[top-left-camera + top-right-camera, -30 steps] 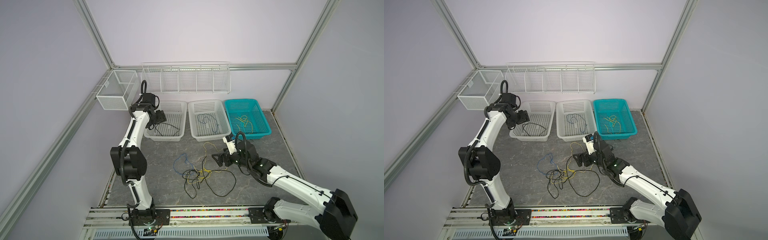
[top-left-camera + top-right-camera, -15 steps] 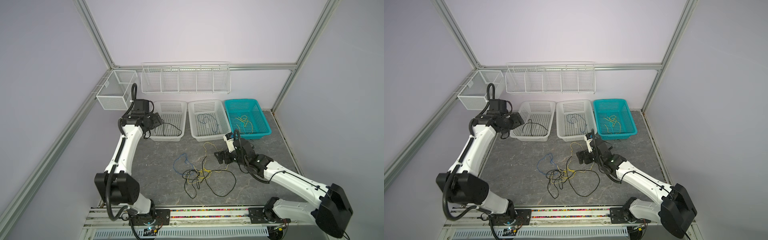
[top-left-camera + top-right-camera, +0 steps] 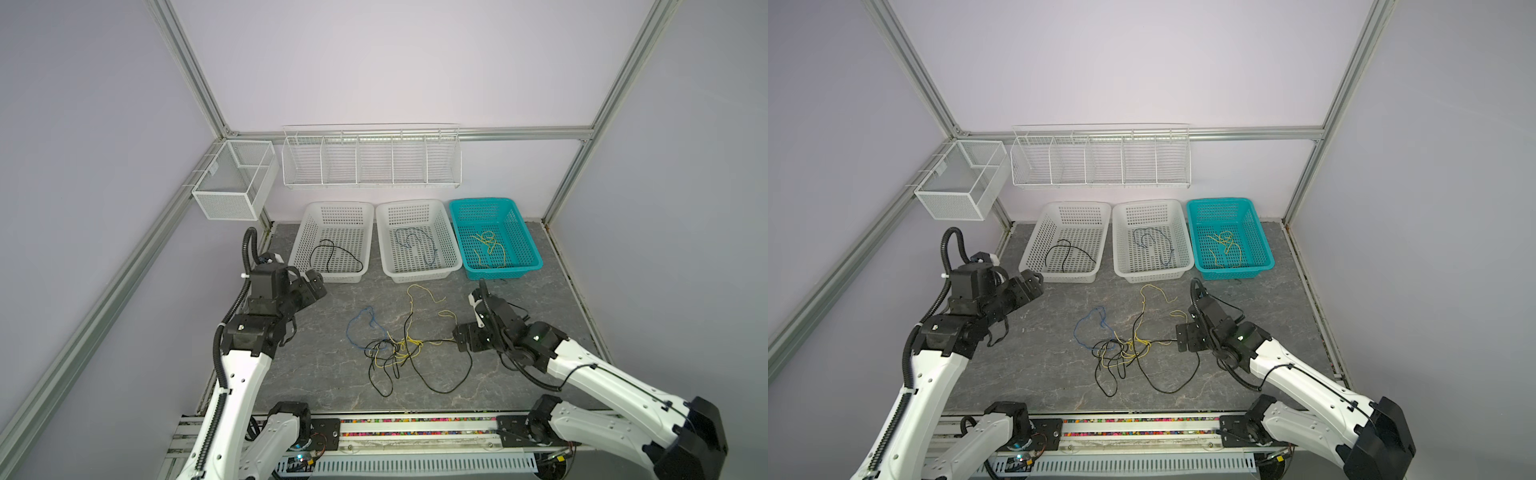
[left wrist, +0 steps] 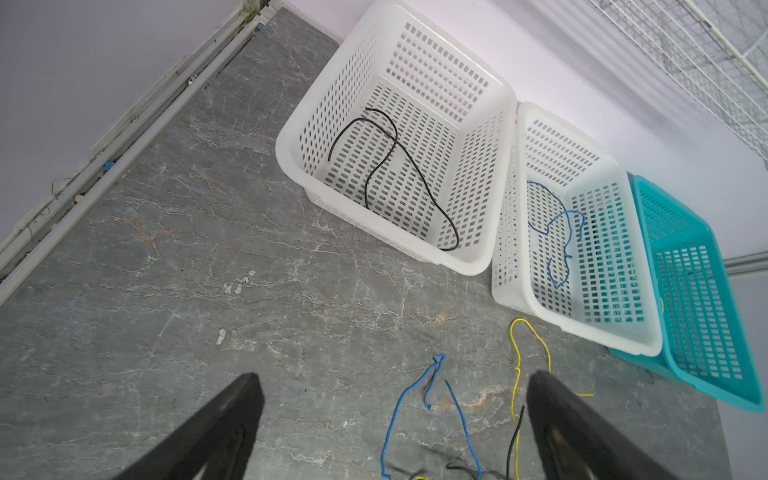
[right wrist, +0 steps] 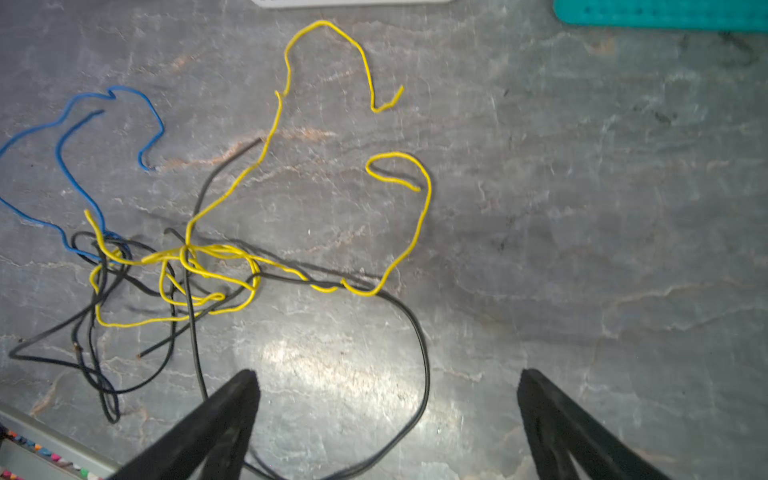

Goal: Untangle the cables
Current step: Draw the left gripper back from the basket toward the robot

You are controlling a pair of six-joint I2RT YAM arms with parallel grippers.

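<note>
In both top views the knot of cables (image 3: pixel 392 347) is too small to tell which lies on top. The right gripper (image 3: pixel 462 340) hides a bend in a black cable (image 3: pixel 442 341), so I can't see if they touch. In the left wrist view the teal basket (image 4: pixel 698 299) runs off the edge and the blue cable (image 4: pixel 398 406) is cut off. The right wrist view is a bit blurry.

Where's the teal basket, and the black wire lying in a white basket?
teal basket (image 3: pixel 498 272), in a top view, front wall.
black wire (image 4: pixel 424 183), in the left wrist view, its middle stretch.
</note>
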